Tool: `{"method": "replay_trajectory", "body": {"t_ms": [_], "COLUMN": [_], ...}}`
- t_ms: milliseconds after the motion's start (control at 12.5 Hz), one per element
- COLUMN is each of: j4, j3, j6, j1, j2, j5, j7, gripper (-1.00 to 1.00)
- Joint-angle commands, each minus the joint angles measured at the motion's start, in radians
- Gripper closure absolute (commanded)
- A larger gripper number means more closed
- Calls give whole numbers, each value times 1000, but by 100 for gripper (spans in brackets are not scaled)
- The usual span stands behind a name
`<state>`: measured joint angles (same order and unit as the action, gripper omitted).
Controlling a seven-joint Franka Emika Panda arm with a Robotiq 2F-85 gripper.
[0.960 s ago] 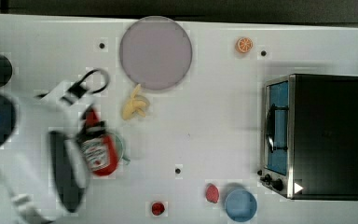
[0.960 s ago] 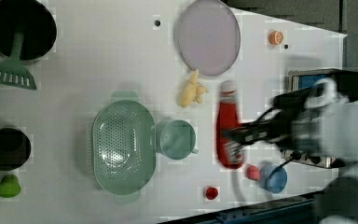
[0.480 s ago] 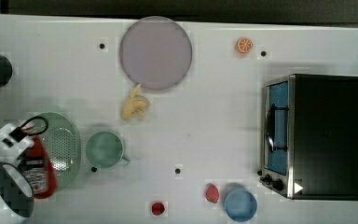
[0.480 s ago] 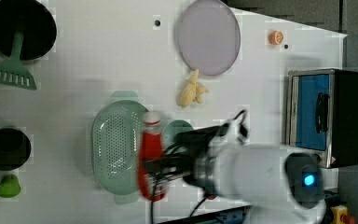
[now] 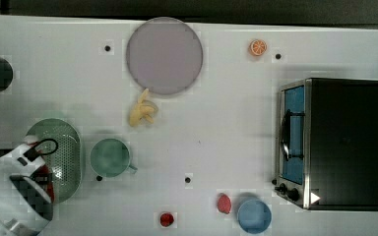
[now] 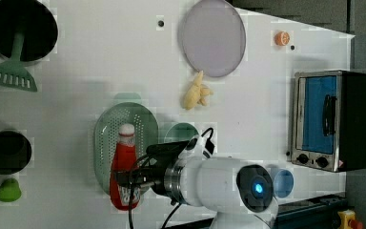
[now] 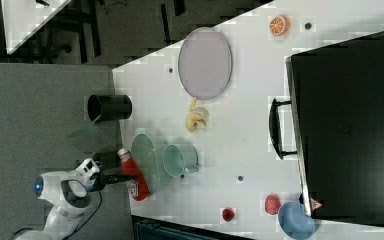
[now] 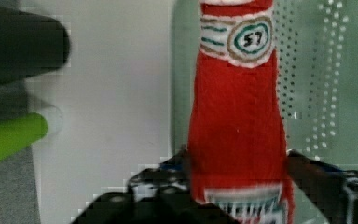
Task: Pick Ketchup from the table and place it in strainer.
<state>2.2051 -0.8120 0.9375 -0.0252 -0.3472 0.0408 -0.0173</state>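
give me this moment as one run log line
phase: placing | ketchup between gripper fingers, over strainer | release: not confirmed

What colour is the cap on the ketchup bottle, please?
The ketchup bottle has a pale, whitish cap, clearest in the left view.

The white arm reaches level from the left view's bottom edge, its end effector [image 6: 129, 180] clasping the ketchup [image 6: 124, 164] at the body.
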Motion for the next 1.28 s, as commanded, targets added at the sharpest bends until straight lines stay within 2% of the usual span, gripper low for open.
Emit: {"method": "replay_trajectory", "body": {"t_ms": [80, 320, 720, 1040, 1280], "j4": [12, -4, -42, -129, -237], "j3": [37, 38, 81, 235, 377], "j6": [72, 81, 60, -216, -481], "j1": [29, 48, 201, 302, 317], "j2": [-26, 22, 236, 373, 421], "j5": [43, 42, 21, 14, 10], "j7": [-53, -67, -75, -65, -11], "gripper": [-94, -100, -100, -100, -100]}}
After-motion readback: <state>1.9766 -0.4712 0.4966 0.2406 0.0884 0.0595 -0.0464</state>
